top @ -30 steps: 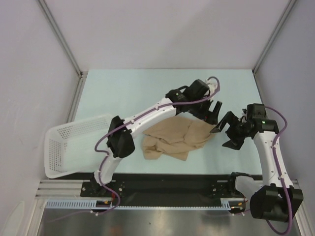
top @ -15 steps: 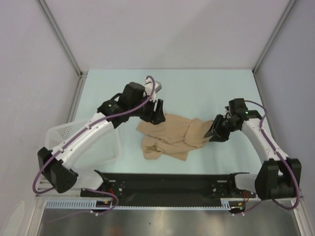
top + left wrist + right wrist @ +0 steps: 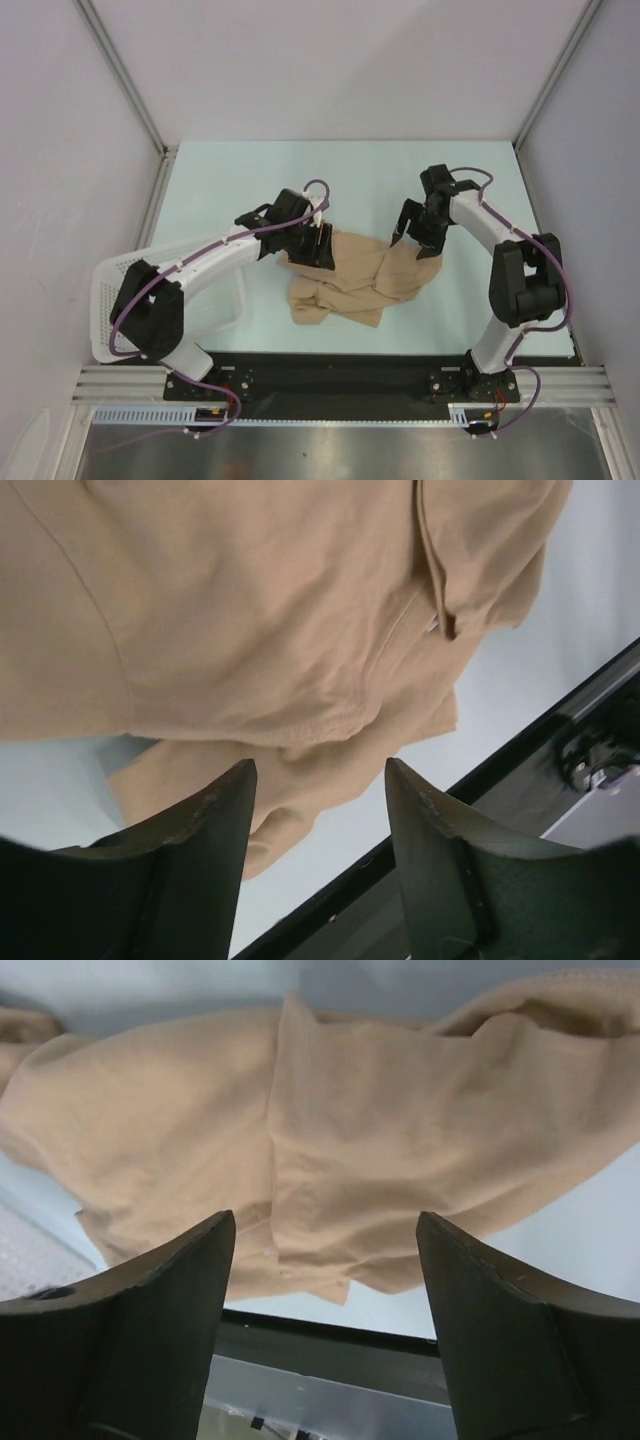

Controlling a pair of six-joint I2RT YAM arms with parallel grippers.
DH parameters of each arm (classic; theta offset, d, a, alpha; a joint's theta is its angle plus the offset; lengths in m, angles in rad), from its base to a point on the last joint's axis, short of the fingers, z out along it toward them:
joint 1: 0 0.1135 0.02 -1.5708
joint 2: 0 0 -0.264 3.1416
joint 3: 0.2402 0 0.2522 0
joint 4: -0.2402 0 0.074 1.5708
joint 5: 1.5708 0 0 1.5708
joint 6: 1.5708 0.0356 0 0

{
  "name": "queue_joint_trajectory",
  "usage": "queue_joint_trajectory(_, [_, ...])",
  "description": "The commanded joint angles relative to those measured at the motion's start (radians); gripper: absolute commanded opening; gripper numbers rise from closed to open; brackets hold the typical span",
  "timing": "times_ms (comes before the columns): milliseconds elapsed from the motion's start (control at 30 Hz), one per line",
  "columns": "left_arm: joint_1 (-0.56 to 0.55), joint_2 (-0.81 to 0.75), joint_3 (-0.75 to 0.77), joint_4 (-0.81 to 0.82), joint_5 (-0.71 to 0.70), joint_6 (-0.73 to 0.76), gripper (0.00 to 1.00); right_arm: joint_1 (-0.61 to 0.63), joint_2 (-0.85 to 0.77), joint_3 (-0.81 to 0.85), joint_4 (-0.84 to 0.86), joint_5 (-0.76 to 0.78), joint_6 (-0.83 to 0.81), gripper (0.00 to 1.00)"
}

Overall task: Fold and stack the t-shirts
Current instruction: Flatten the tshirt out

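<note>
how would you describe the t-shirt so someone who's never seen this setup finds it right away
Look at the pale green table: near its middle, toward the front edge, a cloth heap lies between the left gripper and the right gripper. That is the t-shirt: crumpled, plain tan and soft, unlike the rigid white lattice basket at the table's left edge.

t-shirt cropped at top, basket partly hidden
</note>
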Motion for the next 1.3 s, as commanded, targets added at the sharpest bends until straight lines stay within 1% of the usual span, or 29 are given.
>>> queue_joint_trajectory(0, [0.002, 0.001, -0.045, 0.138, 0.037, -0.124, 0.56, 0.019, 0.07, 0.05, 0.008, 0.128, 0.082, 0.77])
queue_joint_trajectory(67, [0.002, 0.013, -0.053, 0.15, 0.04, -0.152, 0.52, 0.033, 0.118, 0.084, -0.004, 0.16, 0.14, 0.6])
queue_joint_trajectory(100, [0.002, 0.018, -0.061, 0.149, 0.035, -0.173, 0.52, 0.036, 0.128, 0.093, -0.001, 0.178, 0.157, 0.55])
queue_joint_trajectory(133, [0.002, 0.021, -0.064, 0.146, 0.028, -0.183, 0.53, 0.047, 0.142, 0.111, -0.001, 0.192, 0.171, 0.55])
queue_joint_trajectory(200, [0.002, 0.02, -0.073, 0.14, -0.006, -0.201, 0.62, 0.051, 0.17, 0.131, -0.004, 0.212, 0.199, 0.55])
queue_joint_trajectory(233, [0.001, 0.017, -0.075, 0.135, -0.017, -0.207, 0.69, 0.056, 0.178, 0.148, -0.008, 0.217, 0.208, 0.55])
queue_joint_trajectory(267, [0.002, 0.018, -0.076, 0.13, -0.029, -0.212, 0.69, 0.059, 0.184, 0.156, -0.009, 0.243, 0.217, 0.56])
queue_joint_trajectory(333, [0.002, 0.032, -0.084, 0.136, -0.04, -0.215, 0.69, 0.057, 0.202, 0.165, -0.005, 0.246, 0.243, 0.58])
queue_joint_trajectory(467, [0.002, 0.072, -0.087, 0.159, -0.011, -0.22, 0.68, 0.062, 0.242, 0.208, -0.01, 0.243, 0.252, 0.59])
queue_joint_trajectory(600, [0.002, 0.107, -0.085, 0.16, -0.009, -0.227, 0.69, 0.059, 0.291, 0.243, -0.038, 0.231, 0.24, 0.59])
queue_joint_trajectory(767, [0.002, 0.13, -0.081, 0.117, -0.028, -0.229, 0.66, 0.064, 0.305, 0.245, -0.051, 0.243, 0.234, 0.58])
queue_joint_trajectory(833, [-0.002, 0.099, -0.102, 0.133, -0.022, -0.259, 0.67, 0.064, 0.305, 0.245, -0.048, 0.244, 0.231, 0.55])
queue_joint_trajectory(900, [-0.001, 0.081, -0.137, 0.169, -0.026, -0.295, 0.68, 0.064, 0.307, 0.245, -0.045, 0.244, 0.229, 0.45])
queue_joint_trajectory(933, [-0.001, 0.084, -0.139, 0.175, -0.031, -0.295, 0.66, 0.062, 0.308, 0.246, -0.045, 0.246, 0.226, 0.41])
queue_joint_trajectory(1000, [-0.001, 0.107, -0.112, 0.178, -0.034, -0.273, 0.6, 0.062, 0.31, 0.249, -0.05, 0.249, 0.22, 0.37])
queue_joint_trajectory(1033, [-0.001, 0.134, -0.098, 0.164, -0.034, -0.266, 0.53, 0.064, 0.31, 0.249, -0.051, 0.252, 0.216, 0.37])
queue_joint_trajectory(1067, [-0.001, 0.15, -0.073, 0.158, -0.035, -0.249, 0.47, 0.06, 0.308, 0.249, -0.055, 0.257, 0.213, 0.37])
queue_joint_trajectory(1100, [-0.002, 0.156, -0.067, 0.156, -0.038, -0.243, 0.45, 0.062, 0.307, 0.248, -0.056, 0.261, 0.202, 0.36])
queue_joint_trajectory(1133, [-0.001, 0.159, -0.067, 0.161, -0.042, -0.24, 0.36, 0.062, 0.307, 0.246, -0.058, 0.263, 0.2, 0.34])
queue_joint_trajectory(1167, [-0.001, 0.155, -0.066, 0.164, -0.046, -0.235, 0.31, 0.062, 0.307, 0.246, -0.058, 0.261, 0.196, 0.33])
queue_joint_trajectory(1200, [-0.001, 0.145, -0.062, 0.163, -0.075, -0.23, 0.26, 0.064, 0.307, 0.245, -0.056, 0.261, 0.191, 0.28])
queue_joint_trajectory(1267, [-0.001, 0.107, -0.049, 0.147, -0.097, -0.215, 0.18, 0.064, 0.307, 0.249, -0.058, 0.258, 0.171, 0.21])
